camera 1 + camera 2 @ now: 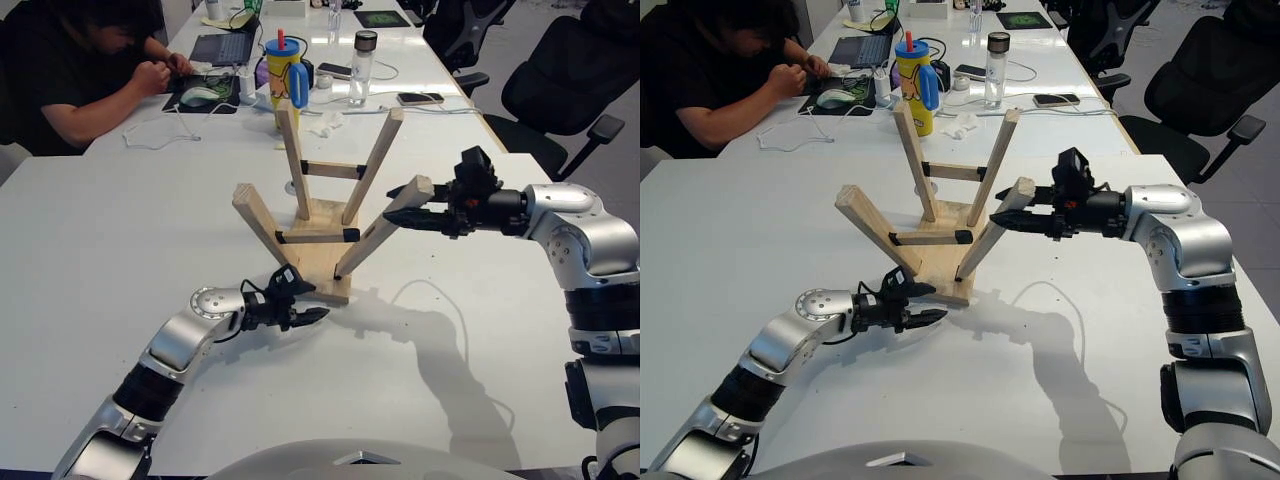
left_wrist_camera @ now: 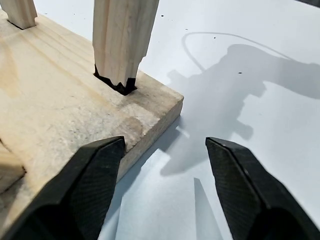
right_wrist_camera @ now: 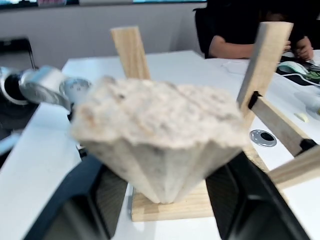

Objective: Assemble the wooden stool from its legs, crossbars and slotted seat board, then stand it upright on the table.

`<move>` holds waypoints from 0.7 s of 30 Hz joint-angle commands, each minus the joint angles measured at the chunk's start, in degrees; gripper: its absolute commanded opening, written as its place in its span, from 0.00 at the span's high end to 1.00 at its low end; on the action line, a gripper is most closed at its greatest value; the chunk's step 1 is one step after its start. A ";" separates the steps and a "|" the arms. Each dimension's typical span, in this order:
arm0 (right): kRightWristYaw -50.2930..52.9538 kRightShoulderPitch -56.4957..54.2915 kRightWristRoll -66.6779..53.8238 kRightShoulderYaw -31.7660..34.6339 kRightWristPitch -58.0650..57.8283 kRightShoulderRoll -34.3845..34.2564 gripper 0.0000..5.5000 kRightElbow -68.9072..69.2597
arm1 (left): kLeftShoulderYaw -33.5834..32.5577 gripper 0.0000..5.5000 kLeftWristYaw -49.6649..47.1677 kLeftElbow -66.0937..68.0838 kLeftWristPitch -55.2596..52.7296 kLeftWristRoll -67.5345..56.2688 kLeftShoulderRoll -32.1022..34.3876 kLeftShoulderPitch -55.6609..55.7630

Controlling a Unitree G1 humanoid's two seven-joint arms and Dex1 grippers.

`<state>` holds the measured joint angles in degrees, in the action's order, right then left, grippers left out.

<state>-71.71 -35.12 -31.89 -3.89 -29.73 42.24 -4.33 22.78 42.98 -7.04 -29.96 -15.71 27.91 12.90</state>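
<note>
Right claw (image 1: 405, 207) clamped on top end of leg (image 1: 385, 228), the near right one, up above desk (image 1: 120, 230). Left claw (image 1: 305, 300) half open, low at desk level, right at near corner of seat board (image 1: 325, 268): one finger (image 2: 85, 190) alongside board edge, other over bare desk, gripping nothing. Stool (image 1: 940, 230) sits upside down mid-desk, seat board flat on desk, four legs splayed upward, crossbars (image 1: 332, 170) between them.
</note>
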 commanded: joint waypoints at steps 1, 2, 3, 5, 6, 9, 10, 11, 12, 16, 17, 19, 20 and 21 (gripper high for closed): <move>0.91 0.64 6.21 -3.64 0.12 2.87 0.63 2.72 | 0.68 0.45 -0.20 2.65 -0.91 2.35 -0.23 -0.55; 1.15 1.38 6.54 -4.17 -0.37 3.14 0.63 4.05 | 0.56 0.45 -0.23 2.75 -1.01 2.42 -0.40 -0.70; 1.75 2.19 7.01 -4.86 -1.08 3.30 0.63 5.29 | 0.47 0.45 -0.19 2.85 -0.98 2.51 -0.51 -0.81; 2.92 4.05 8.86 -7.10 -1.08 3.15 0.63 6.66 | -0.13 0.45 -0.42 3.27 -0.92 2.51 -0.91 -0.96; 3.56 4.72 9.36 -8.07 -1.30 2.77 0.63 6.83 | -0.29 0.45 -0.48 3.56 -0.85 2.57 -1.10 -0.87; 5.31 4.75 9.58 -9.21 -2.56 1.26 0.63 5.61 | -0.46 0.45 -0.44 4.27 -0.74 2.83 -1.56 -0.64; 5.29 4.17 9.75 -9.57 -2.78 1.26 0.63 5.09 | -0.43 0.45 -0.41 4.71 -0.61 3.03 -1.73 -0.57; 5.29 3.24 9.77 -9.71 -3.03 1.04 0.63 4.18 | -0.30 0.45 -0.44 5.15 -0.53 3.32 -1.86 -0.53; 5.16 2.37 9.63 -9.72 -3.25 0.82 0.63 3.33 | -0.20 0.45 -0.49 5.55 -0.41 3.59 -1.99 -0.52; 2.79 -1.04 10.40 -11.47 -2.18 0.89 0.63 -0.95 | 0.01 0.45 -0.72 8.31 0.53 5.01 -2.50 -0.53; 2.13 -1.88 10.42 -11.86 -2.01 0.82 0.63 -1.79 | 0.11 0.45 -0.67 9.17 0.79 5.33 -2.61 -0.43; 1.09 -4.26 11.84 -13.40 -0.56 0.56 0.63 -4.58 | 0.31 0.45 -0.66 11.31 1.08 5.84 -3.09 -0.02; 0.57 -5.40 12.71 -14.20 0.45 0.38 0.63 -5.89 | 0.63 0.45 -0.44 12.29 1.25 6.25 -3.14 0.13; 0.00 -6.54 13.44 -14.94 1.30 0.07 0.63 -7.07 | 0.81 0.45 -0.38 13.41 1.37 6.57 -3.30 0.27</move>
<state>-71.31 -42.68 -25.81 -13.36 -28.44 43.09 -6.90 21.55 42.59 1.13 -25.98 -12.09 24.20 15.12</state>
